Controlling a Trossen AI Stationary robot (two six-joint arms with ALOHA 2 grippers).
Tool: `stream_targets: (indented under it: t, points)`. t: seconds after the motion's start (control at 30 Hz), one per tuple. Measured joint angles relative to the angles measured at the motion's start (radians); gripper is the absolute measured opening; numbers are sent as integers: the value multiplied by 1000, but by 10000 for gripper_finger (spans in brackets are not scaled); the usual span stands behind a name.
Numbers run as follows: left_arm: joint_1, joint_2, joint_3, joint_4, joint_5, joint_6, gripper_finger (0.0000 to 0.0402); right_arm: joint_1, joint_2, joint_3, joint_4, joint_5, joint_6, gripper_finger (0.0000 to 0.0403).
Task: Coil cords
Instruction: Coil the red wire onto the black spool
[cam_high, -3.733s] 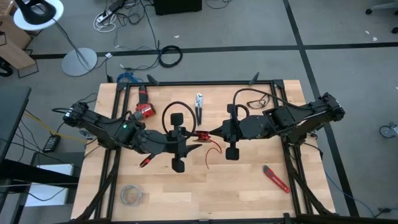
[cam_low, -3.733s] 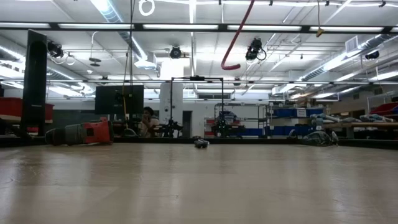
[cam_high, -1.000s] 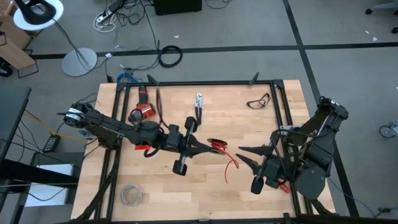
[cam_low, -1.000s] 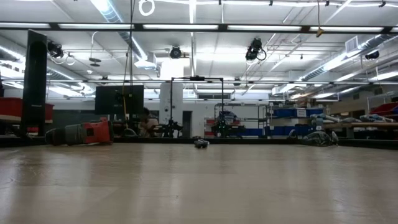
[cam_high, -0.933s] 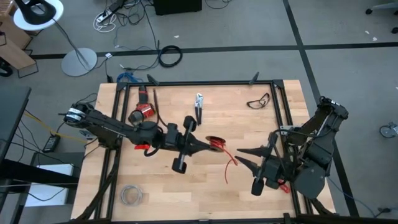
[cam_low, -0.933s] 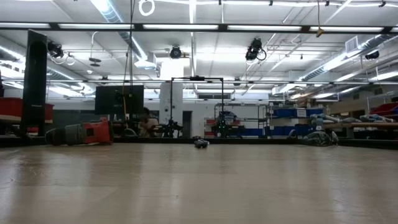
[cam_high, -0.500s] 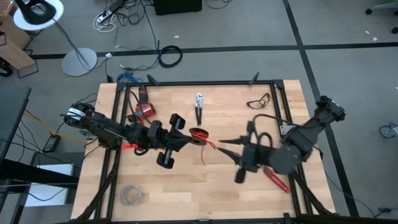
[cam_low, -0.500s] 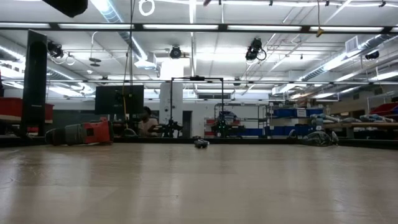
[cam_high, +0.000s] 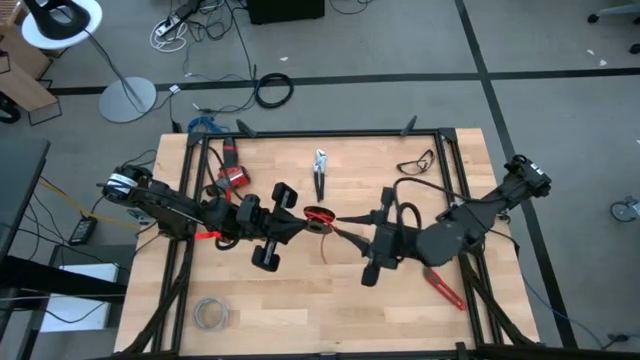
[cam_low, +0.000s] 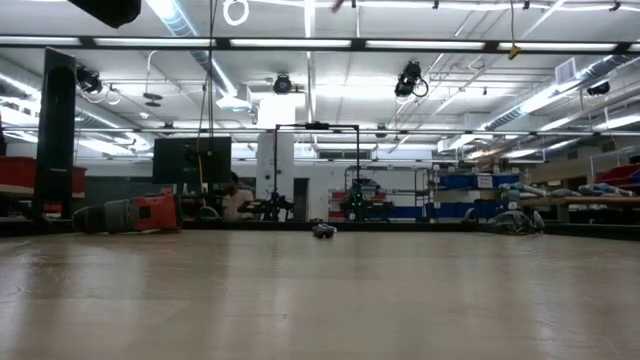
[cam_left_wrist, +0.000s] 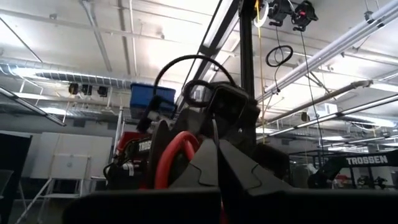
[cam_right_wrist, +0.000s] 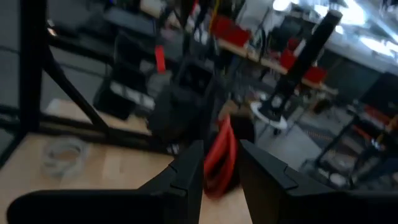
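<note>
At the middle of the worktop (cam_high: 300, 300), raised above it, the left end effector (cam_high: 318, 221) is holding a dark spool wound with red cord (cam_high: 319, 216), its fingers closed on the spool. A loose red tail is hanging down from that spool toward the wood. The right end effector (cam_high: 338, 220) is meeting it from the other side, fingers parted with a narrow gap; in its wrist view the red loops (cam_right_wrist: 219, 157) are sitting between the two fingers, though whether they are touching the cord I cannot tell.

The step in hand looks like winding: one arm is holding the spool while the other is reaching in for the free end. The next move probably calls for closing on the tail and wrapping it around the spool without pulling it out of the left grip.

Counting, nearest first: one grey wire bundle (cam_high: 210, 314), one red-handled knife (cam_high: 443, 288), two arms, one spool of red cord, one pair of pliers (cam_high: 320, 172), one red drill (cam_high: 232, 177), one pair of safety glasses (cam_high: 417, 163).
</note>
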Motion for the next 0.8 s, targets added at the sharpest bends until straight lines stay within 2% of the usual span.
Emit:
stream_targets:
  t: [0.2, 0.4, 0.8]
  points:
    - [5, 0, 0, 6, -24, -26, 0, 32, -5, 0, 59, -24, -45, 99]
    - [5, 0, 0, 48, -20, -26, 0, 13, -5, 0, -25, -21, 50, 99]
    - [5, 0, 0, 53, -19, -24, 0, -27, 11, 0, -83, -64, 168, 99]
